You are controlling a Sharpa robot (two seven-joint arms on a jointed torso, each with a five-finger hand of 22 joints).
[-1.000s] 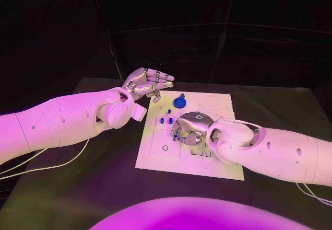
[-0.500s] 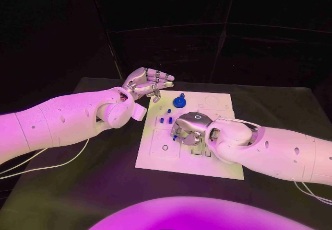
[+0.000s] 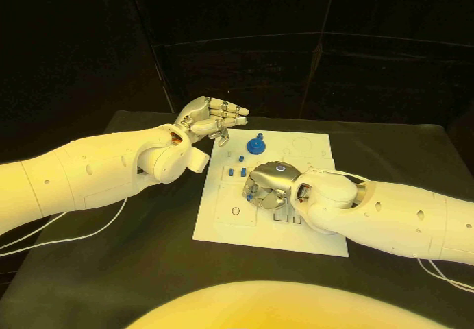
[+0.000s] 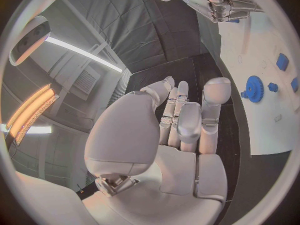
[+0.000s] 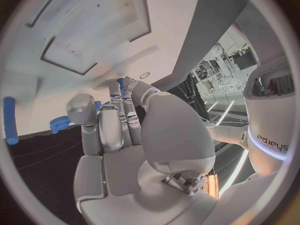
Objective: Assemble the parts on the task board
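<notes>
Right hand (image 3: 268, 184) is down over the middle of the task board (image 3: 314, 145), palm toward the plate, w/ a small blue part (image 3: 254, 197) at its fingertips (image 5: 122, 91). Wrist view shows a slim blue piece pinched there, long axis running on from the fingers toward the board, so probably a peg going into a hole right under the hand. Exact hole is hidden by the hand.

Left hand (image 3: 211, 118) hangs off the board's far-left corner, fingers held out fairly straight, nothing in it. Well apart from the work, so right hand is the nearer one by far.

Other parts on the board: blue gear (image 3: 257, 144) toward the far edge, beyond the right hand; a few small blue pegs (image 3: 237, 166) between gear and right hand.

Board sits mid-bench (image 3: 118, 274).
</notes>
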